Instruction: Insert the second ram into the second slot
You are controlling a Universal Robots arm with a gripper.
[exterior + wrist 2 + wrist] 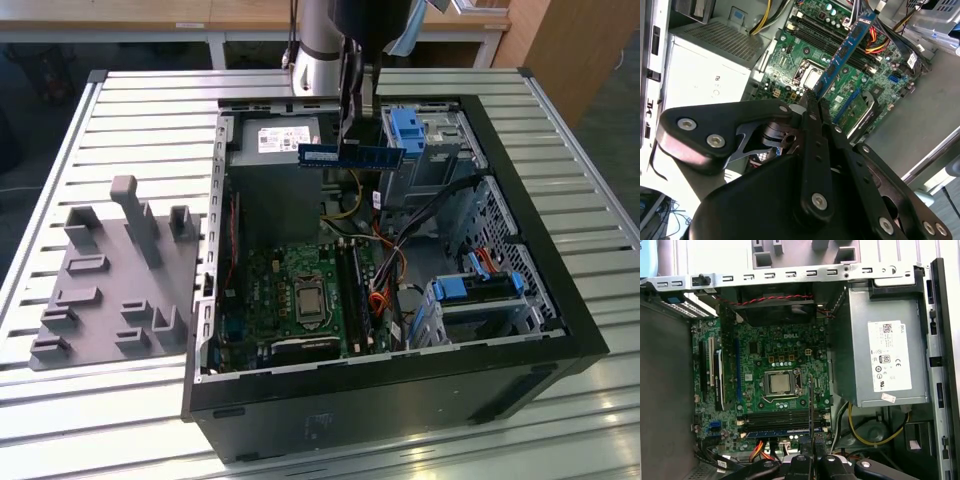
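Above the open computer case (400, 390), the second ram (375, 156) was held clamped in the gripper (353, 138), well clear of the motherboard's memory slots (780, 419). Tilted or misaligned, it could be jammed against a slot's edge.

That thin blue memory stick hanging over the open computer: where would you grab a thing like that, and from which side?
Pinch its two flat faces at the middle of the upper long edge, coming from above. The memory stick is thin and stands on edge, so its lower edge stays free to go down into the green board. The pincer holds it this way now, level.
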